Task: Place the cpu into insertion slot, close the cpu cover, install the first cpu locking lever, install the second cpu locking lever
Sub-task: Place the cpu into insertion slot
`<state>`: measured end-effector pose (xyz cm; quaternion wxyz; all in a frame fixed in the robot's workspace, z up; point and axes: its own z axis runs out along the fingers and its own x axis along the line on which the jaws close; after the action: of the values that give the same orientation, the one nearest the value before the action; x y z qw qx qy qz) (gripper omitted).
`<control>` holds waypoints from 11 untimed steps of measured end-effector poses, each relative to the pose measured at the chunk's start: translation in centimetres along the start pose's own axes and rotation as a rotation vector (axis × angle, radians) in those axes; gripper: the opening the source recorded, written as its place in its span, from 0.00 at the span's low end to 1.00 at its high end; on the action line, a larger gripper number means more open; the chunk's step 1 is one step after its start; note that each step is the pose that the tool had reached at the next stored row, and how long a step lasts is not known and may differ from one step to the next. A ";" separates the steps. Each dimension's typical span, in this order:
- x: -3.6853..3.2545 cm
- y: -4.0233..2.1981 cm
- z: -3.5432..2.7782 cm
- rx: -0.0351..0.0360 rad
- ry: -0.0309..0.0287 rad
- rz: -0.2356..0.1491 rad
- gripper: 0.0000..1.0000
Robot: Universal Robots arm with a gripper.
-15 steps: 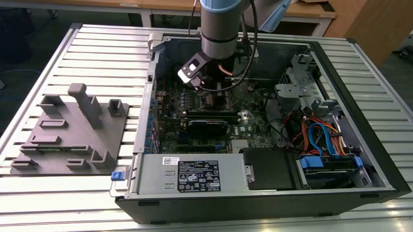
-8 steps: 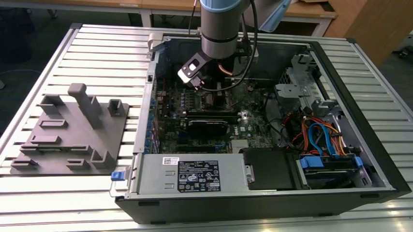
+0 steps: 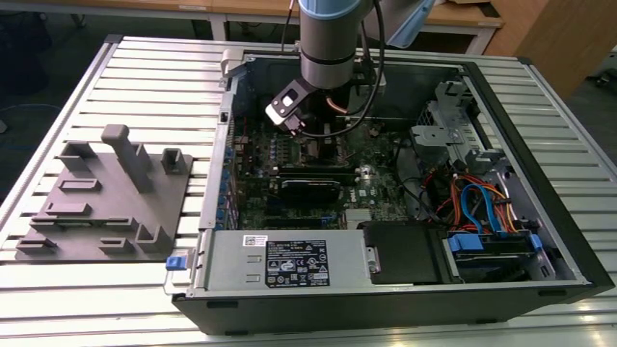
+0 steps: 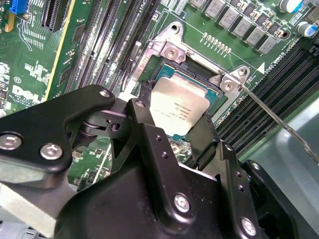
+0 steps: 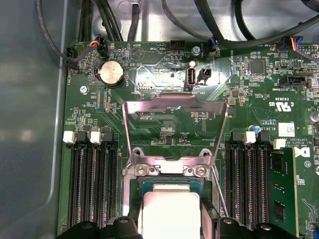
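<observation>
Silver-grey cylindrical arm [image 3: 333,54], pale blue cap [image 3: 333,10], black cable [image 3: 382,65], black claw [image 4: 174,119], silver screws [image 4: 182,201].

cpu [image 4: 179,109] edges hidden by tool [image 4: 173,118]; insertion slot [image 4: 198,81] mostly obsc.

A silvery-grey square cpu [image 4: 179,107] gleams against the green circuit board [image 5: 164,124] and its black plastic memory slots [image 5: 92,184]; blue and orange cables [image 3: 475,201] brighten the black metal computer case [image 3: 386,314].
</observation>
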<state>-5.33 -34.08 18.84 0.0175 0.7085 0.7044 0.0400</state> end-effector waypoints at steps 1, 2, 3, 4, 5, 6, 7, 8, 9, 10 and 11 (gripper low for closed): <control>0.00 0.00 0.00 0.0000 0.0000 0.000 0.54; 0.00 0.00 0.00 0.0000 0.0000 0.000 0.54; 0.00 0.00 0.00 0.0001 -0.0001 0.000 0.54; 0.00 0.00 0.00 0.0001 -0.0001 0.000 0.54; 0.00 0.00 0.00 0.0001 -0.0001 0.000 0.54; 0.00 0.00 0.02 0.0000 0.0003 0.000 0.54; 0.03 0.01 0.06 -0.0005 0.0017 0.000 0.55; 0.04 0.01 0.07 -0.0010 0.0017 0.000 0.55; 0.03 0.01 0.07 -0.0009 0.0014 0.000 0.60; 0.03 0.01 0.07 -0.0008 0.0012 0.000 0.60; 0.03 0.02 0.05 -0.0006 0.0010 0.000 0.60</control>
<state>-5.31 -34.05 18.79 0.0174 0.7085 0.7043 0.0406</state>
